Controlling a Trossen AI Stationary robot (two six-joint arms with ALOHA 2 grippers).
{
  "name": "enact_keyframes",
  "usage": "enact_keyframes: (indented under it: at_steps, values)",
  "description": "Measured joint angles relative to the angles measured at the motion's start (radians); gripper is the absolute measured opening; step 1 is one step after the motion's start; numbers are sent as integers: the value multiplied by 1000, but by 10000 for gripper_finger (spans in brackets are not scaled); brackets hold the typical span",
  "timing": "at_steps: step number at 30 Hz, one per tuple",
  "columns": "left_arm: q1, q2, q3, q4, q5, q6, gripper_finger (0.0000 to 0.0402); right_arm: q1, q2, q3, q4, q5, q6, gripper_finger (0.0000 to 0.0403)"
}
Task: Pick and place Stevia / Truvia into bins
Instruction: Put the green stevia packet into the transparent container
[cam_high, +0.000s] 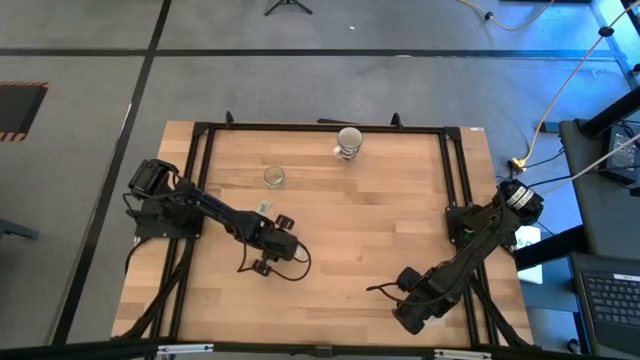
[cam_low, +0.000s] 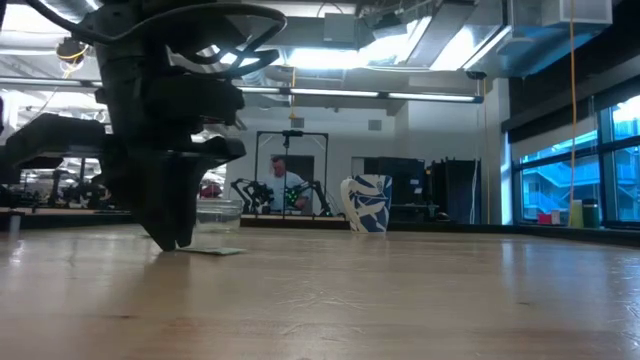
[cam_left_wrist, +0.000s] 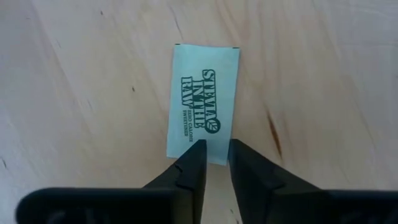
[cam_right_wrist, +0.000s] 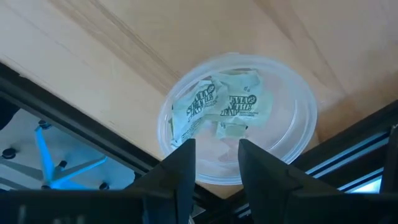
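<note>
A white Stevia sachet (cam_left_wrist: 204, 93) with green print lies flat on the wood, also showing in the low view (cam_low: 218, 250). My left gripper (cam_left_wrist: 216, 148) points down at it (cam_low: 175, 243), open by a narrow gap, with its tips over the sachet's near short end. Another sachet (cam_high: 264, 206) lies beside the left arm. My right gripper (cam_right_wrist: 217, 155) is open and hovers over a clear round tub (cam_right_wrist: 305, 124) holding several crumpled sachets (cam_right_wrist: 242, 106) near the table's near right edge (cam_high: 408, 300). In the high view that arm hides the tub. My left gripper comes from above, pointing down, with its fingertips (cam_left_wrist: 198, 152) over the sachet's near short edge (cam_left_wrist: 216, 160). The sachet lies flat on the table. I cannot tell whether the tips touch the paper.
A small clear round container (cam_high: 274, 176) stands far of the left gripper and shows in the low view (cam_low: 220, 215). A white-and-blue patterned cup (cam_high: 349, 142) stands at the far edge. A black frame rail (cam_high: 455, 180) borders the table. A person sits far behind in the room (cam_low: 283, 185).
</note>
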Motion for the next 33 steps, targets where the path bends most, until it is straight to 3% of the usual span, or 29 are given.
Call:
enact_keyframes:
  at_steps: [8,14,25,33]
  values:
    - [11,1,-2,3,12,3,48,0,0,0,38,0,0,125]
    - [51,3,-2,3,93,-29,63,0,0,39,87,3,0,125]
    - [78,4,-3,9,101,-15,89,-54,-2,244,39,333,-186,125]
    - [78,5,-4,56,83,-77,89,-129,-3,251,7,379,-343,125]
